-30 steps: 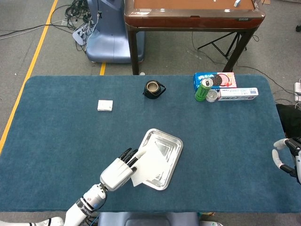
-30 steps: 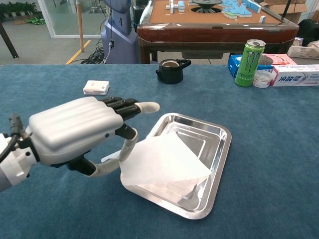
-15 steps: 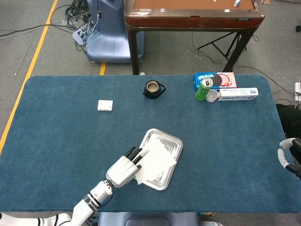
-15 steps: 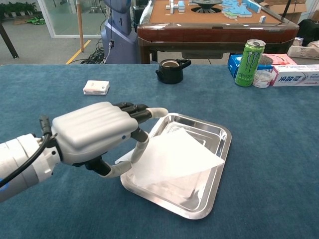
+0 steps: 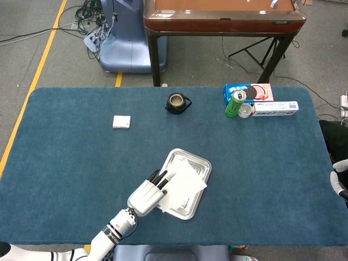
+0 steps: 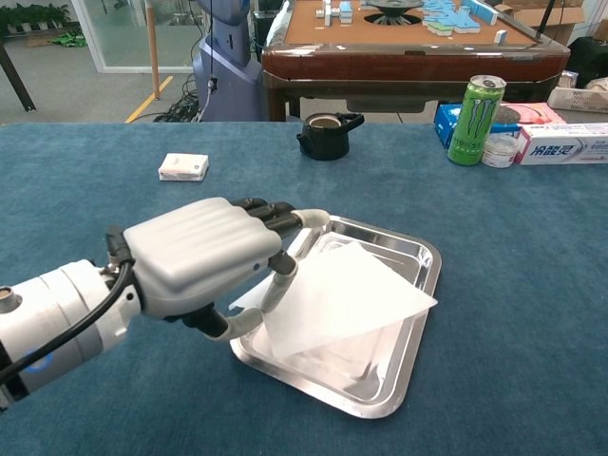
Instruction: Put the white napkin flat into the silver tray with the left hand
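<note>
White napkin (image 6: 337,299) farther over silver tray (image 6: 418,294)

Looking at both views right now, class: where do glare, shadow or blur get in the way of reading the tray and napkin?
Chest view: sharp; the tray rim glints and mirrors the napkin, and the left hand hides part of the napkin's left edge. Head view: even light, soft shadows, no blur; tray and napkin small, so folds are hard to read.

right hand (image 5: 341,185) mostly beyond head view's right edge
</note>
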You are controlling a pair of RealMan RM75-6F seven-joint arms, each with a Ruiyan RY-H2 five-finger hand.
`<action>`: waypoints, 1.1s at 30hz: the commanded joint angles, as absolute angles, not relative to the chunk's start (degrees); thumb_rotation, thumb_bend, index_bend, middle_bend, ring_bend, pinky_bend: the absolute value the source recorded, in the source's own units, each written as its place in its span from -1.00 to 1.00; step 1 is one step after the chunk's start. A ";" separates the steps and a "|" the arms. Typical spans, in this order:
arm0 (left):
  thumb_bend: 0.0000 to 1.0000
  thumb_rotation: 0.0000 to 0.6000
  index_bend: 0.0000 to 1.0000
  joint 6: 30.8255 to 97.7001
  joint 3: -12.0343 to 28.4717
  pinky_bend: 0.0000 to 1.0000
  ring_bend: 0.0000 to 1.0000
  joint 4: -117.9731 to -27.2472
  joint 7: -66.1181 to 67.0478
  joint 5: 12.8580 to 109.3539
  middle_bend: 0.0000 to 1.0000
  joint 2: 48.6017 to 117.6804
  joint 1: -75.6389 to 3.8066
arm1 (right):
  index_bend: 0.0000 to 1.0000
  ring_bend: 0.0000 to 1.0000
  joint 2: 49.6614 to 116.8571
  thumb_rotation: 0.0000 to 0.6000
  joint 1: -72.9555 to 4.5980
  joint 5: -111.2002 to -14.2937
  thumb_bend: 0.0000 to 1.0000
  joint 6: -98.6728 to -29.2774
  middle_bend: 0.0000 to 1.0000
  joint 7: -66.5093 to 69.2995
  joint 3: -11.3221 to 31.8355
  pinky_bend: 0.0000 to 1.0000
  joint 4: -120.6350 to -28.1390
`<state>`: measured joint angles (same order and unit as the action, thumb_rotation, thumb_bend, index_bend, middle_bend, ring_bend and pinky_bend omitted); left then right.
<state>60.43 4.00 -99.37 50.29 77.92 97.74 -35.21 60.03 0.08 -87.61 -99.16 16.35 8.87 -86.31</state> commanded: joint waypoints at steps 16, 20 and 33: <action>-0.05 1.00 0.28 67.43 2.03 -0.82 -1.00 -104.61 65.45 69.89 -0.95 101.43 -34.03 | 0.02 -0.15 59.89 1.00 0.31 -87.54 -0.19 -99.20 0.13 17.09 9.20 -0.08 -86.14; -0.05 1.00 0.28 67.36 1.24 -0.81 -1.00 -106.51 65.78 69.09 -0.95 101.21 -34.21 | 0.02 -0.15 59.84 1.00 0.35 -87.52 -0.19 -99.19 0.13 17.28 9.26 -0.08 -86.10; -0.05 1.00 0.24 68.07 1.52 -0.80 -1.00 -105.24 65.56 66.15 -0.95 102.74 -35.09 | 0.02 -0.15 59.60 1.00 0.71 -87.70 -0.19 -99.76 0.13 17.97 9.41 -0.08 -86.09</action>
